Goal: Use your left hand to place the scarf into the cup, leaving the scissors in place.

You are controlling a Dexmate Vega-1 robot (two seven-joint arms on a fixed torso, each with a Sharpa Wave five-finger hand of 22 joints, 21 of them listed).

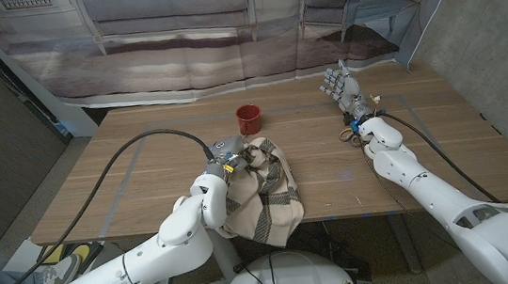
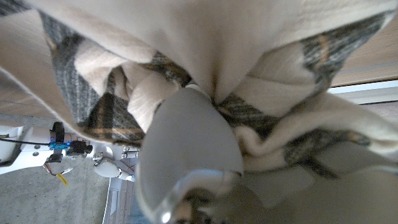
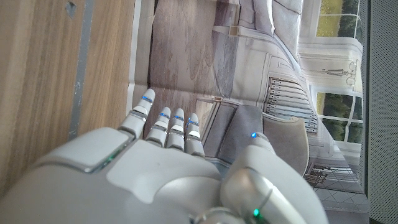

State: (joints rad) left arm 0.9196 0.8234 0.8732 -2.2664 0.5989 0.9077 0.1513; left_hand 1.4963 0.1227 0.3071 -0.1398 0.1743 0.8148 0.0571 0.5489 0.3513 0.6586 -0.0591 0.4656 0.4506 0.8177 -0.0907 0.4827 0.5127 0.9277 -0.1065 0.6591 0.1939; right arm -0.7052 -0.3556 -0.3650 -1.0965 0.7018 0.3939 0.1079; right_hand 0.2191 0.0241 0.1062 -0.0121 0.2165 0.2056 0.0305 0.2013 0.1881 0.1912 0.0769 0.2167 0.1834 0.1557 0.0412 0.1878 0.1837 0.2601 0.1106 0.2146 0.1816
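Plaid scarf (image 1: 264, 190) gripped by left hand (image 1: 221, 157); cup (image 1: 249, 118) beyond, unobstructed. Right hand (image 1: 347, 91) open beside scissors (image 1: 350, 133).

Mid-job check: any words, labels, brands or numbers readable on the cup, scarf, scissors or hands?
None can be read. The red cup looks plain, the scarf carries only a plaid pattern, and the scissors are too small to show any marking.

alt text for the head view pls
The robot's left hand grips a cream and grey plaid scarf on a wooden table, near a small red cup. The right hand stands open beside orange-handled scissors.
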